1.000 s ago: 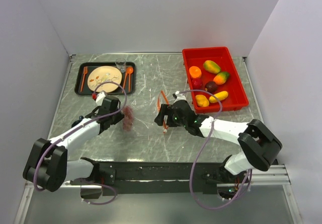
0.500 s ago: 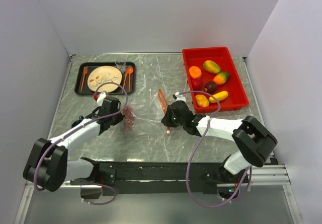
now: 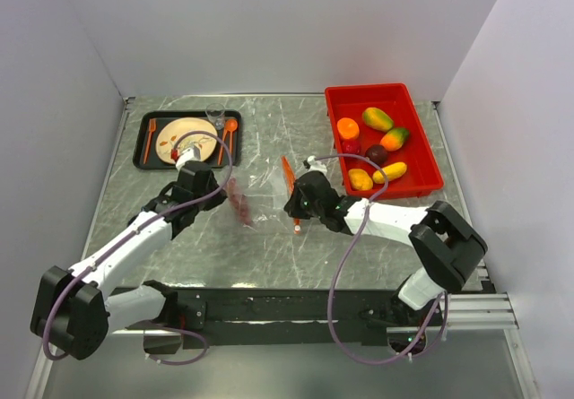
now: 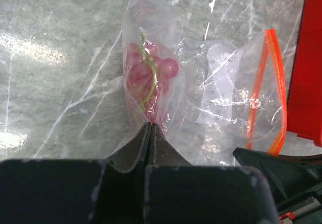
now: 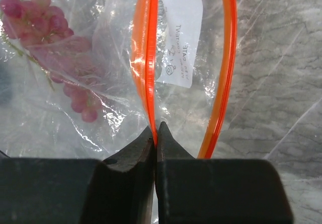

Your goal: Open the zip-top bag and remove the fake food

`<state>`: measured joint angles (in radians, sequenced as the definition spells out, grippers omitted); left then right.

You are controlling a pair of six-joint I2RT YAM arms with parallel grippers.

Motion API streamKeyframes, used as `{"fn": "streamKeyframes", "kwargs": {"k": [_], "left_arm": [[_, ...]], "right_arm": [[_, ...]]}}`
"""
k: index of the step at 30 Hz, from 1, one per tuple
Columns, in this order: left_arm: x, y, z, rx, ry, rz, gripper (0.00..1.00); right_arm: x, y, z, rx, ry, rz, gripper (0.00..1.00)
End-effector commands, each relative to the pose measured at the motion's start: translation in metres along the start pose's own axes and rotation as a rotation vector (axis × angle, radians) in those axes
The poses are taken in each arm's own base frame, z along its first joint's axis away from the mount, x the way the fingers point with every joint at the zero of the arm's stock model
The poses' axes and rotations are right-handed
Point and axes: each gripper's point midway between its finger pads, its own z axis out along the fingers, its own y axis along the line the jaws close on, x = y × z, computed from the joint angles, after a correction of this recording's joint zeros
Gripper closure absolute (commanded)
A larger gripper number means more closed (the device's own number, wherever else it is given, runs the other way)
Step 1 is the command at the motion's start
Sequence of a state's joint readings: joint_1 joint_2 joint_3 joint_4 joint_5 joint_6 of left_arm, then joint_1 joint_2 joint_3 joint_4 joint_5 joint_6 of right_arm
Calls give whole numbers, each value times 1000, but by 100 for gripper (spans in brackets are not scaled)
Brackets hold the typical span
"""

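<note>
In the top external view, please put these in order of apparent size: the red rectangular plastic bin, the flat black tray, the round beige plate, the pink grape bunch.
Largest to smallest:
1. red rectangular plastic bin
2. flat black tray
3. round beige plate
4. pink grape bunch, inside the clear zip-top bag

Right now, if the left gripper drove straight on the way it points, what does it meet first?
The left gripper is shut on the zip-top bag. Straight ahead, the pink grapes inside it come first, close to the fingertips, though depth is hard to judge.
</note>
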<state>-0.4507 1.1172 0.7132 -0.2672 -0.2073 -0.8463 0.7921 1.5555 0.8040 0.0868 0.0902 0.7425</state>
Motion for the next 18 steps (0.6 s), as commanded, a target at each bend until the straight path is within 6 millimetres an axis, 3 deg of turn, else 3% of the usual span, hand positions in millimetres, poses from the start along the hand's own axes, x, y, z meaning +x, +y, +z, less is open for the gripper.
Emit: {"fn": "streamKeyframes", "kwargs": {"k": [1,3,6,9,11,14,18], "left_arm": [[-12,-19,-13,53,-9,34,99],[-22,-35,-26,114,-49,54,99],[-25,-51,-27,170,-30,122,99],[-13,-38,-15,95,16,139,99],[-8,-43,-11,119,36,149,99],[0,-54,-17,182,39,154,99],[0,-49,-20,157,42,175,99]], "right_arm": [[-12,11,5,-5,-30,3,93],[-10,9,6,0,-27,4,93],[-8,10,11,3,-13,4,93],[-5,10,16,3,-5,12,93],[-1,6,19,13,3,13,93],[7,0,25,30,24,12,93],[14,-5,30,42,38,19,93]]}}
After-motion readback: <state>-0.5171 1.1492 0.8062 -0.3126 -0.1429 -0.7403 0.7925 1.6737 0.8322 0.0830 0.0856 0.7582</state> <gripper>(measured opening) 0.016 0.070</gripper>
